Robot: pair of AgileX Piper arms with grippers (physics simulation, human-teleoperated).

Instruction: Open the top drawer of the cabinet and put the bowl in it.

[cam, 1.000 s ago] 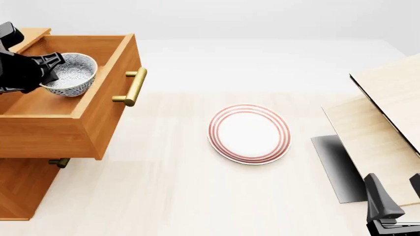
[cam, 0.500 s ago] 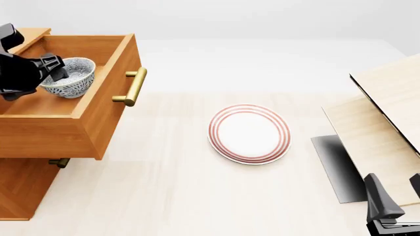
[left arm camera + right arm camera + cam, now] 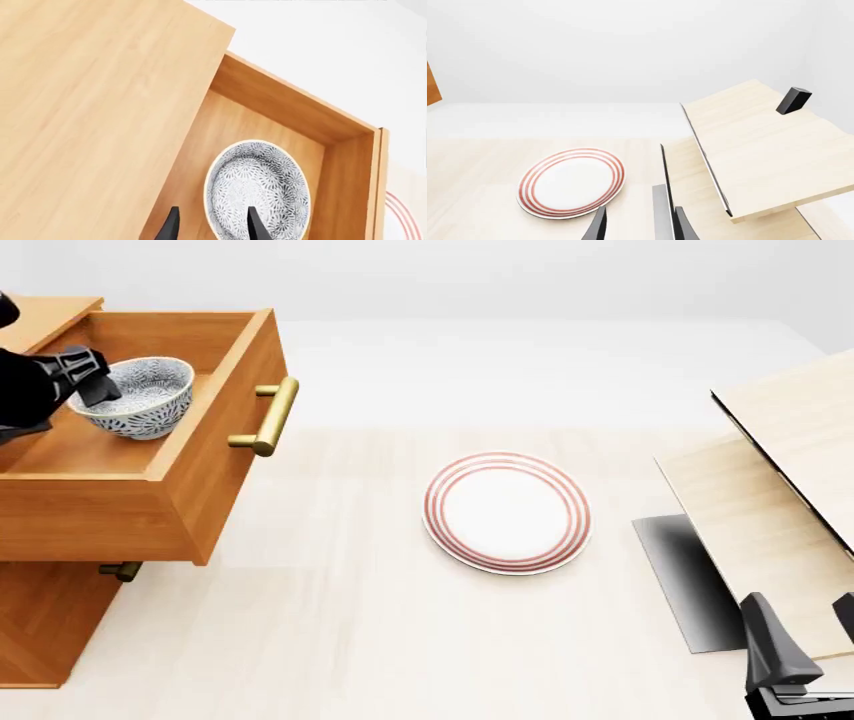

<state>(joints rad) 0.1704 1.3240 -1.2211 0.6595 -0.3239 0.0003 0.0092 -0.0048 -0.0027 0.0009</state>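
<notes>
Now the bowl (image 3: 136, 397) sits on the floor of the pulled-out top drawer (image 3: 200, 455) at the far left, and my left gripper (image 3: 91, 380) is open but still down at its rim; the placing looks done. My left wrist view shows both fingers parted, one over the bowl's rim and one outside it, which the front view hides. My right gripper (image 3: 639, 226) hangs open, idle, at the near right.
</notes>
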